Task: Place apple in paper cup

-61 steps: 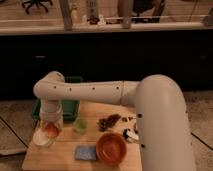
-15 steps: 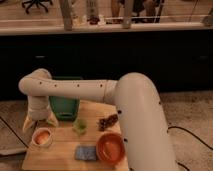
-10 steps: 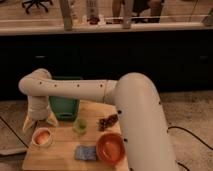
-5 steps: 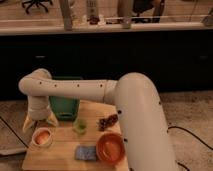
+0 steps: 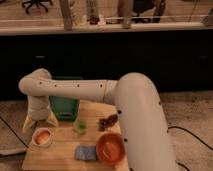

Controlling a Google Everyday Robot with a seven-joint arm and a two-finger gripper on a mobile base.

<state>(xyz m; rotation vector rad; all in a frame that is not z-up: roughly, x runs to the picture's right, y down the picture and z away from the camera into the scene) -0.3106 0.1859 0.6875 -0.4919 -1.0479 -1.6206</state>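
Note:
The white paper cup (image 5: 41,138) stands at the front left of the wooden table (image 5: 65,150). The reddish-orange apple (image 5: 42,136) lies inside it and fills most of its mouth. My gripper (image 5: 39,121) hangs just above and slightly behind the cup. It is open and empty, with its white fingers (image 5: 28,124) spread to either side. It does not touch the apple or the cup. The big white arm reaches in from the right across the table.
A green basket (image 5: 64,106) stands behind the gripper. A small translucent green cup (image 5: 79,125), a dark grape-like cluster (image 5: 107,121), an orange bowl (image 5: 110,148) and a blue sponge (image 5: 86,152) lie to the right. The table's left edge is close to the cup.
About six seconds ago the gripper was low over the cup; it has since opened and shifted slightly, leaving the apple inside. Nothing has moved in the last second and a half.

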